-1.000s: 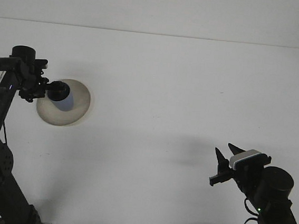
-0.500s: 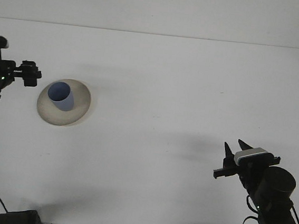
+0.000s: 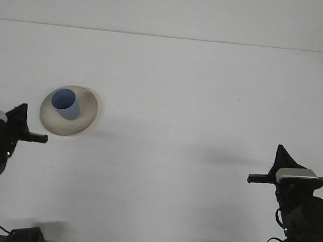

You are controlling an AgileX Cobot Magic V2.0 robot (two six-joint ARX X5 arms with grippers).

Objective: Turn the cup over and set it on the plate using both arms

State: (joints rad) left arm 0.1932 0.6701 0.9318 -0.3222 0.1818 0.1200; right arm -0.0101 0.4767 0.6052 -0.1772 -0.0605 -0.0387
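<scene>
Nearest to us, low at each side of the front view, we see both arms pulled in toward their bases. Our left end effector (image 3: 28,131) sits at the lower left, its dark fingers seen almost edge-on, pointing away from us, toward the far side. Our right end effector (image 3: 274,166) sits at the lower right in a mirrored pose. Neither one carries anything, but from this angle we cannot tell whether either one is parted or closed.

Farther out, on the left half of the surface, we find the pale plate (image 3: 88,114). The blue cup (image 3: 66,104) stands on it mouth up, near the plate's centre, and nothing touches it. We judge the task essentially done.

What could go wrong is now small. The cup is near the centre of the plate, but a bump or shake of the surface could slide it toward the rim. The left end effector is the nearer of the two and lies just beside the plate's lower left edge in this view; if we swing that arm forward or upward carelessly, it could clip the plate or tip the cup. The right arm is well apart from both and poses little risk.
</scene>
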